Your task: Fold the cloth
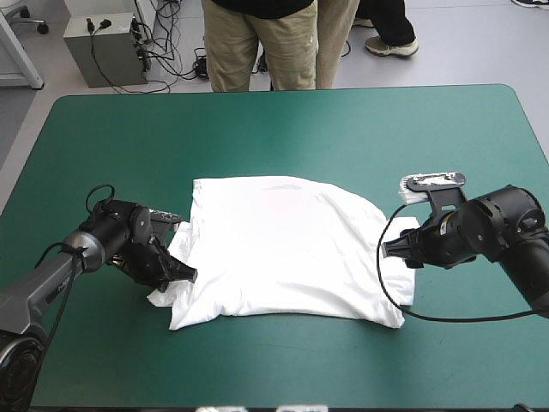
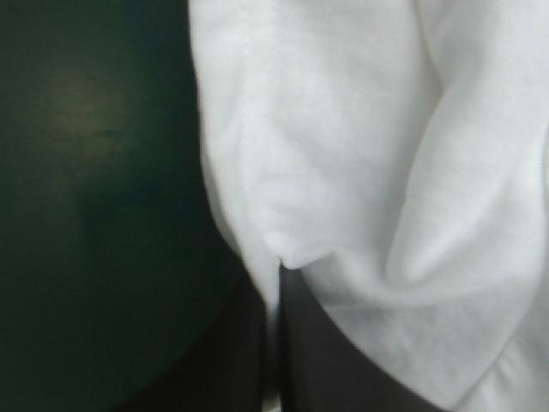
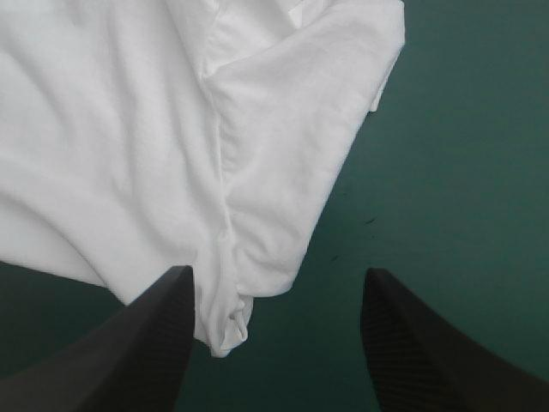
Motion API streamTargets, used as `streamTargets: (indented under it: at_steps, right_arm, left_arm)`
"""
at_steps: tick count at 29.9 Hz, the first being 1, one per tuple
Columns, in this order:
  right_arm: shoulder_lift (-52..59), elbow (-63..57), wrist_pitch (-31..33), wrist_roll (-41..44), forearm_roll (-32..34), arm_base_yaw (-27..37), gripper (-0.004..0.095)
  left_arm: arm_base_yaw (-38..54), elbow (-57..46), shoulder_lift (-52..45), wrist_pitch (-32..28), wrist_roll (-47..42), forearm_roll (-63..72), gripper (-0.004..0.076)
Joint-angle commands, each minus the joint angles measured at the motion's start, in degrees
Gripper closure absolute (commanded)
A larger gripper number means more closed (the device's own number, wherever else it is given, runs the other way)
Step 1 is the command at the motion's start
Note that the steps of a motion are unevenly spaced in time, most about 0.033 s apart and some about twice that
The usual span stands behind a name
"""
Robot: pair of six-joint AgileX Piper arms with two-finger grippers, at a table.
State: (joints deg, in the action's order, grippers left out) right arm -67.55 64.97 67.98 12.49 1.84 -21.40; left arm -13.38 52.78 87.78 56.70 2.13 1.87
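one t-shirt (image 1: 283, 249), two grippers (image 1: 190, 275) (image 1: 388, 249)

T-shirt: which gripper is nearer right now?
Left. The left gripper is clamped on the T-shirt sleeve; the right gripper sits at its opposite side, jaws open, nothing gripped.

Right claw (image 3: 279, 272) spread, T-shirt (image 3: 129, 129) just ahead

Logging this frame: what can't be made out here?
- High view: the left gripper covers its own hold on the T-shirt; how much cloth it pinches is hidden.
- Left wrist view: the T-shirt is cut off, close and blurred; which part is held is unclear.
- Right wrist view: whether the right gripper touches the cloth beside its finger cannot be told.
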Motion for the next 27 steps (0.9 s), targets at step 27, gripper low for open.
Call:
streamTargets:
  at_steps: [27]
  right_arm:
    - [1.38,1.73,-0.22,0.41,0.74,0.13,0.0354]
  left_arm:
    - [-18.34,12.12,1.25,-3.46,-0.07,6.96,0.0733]
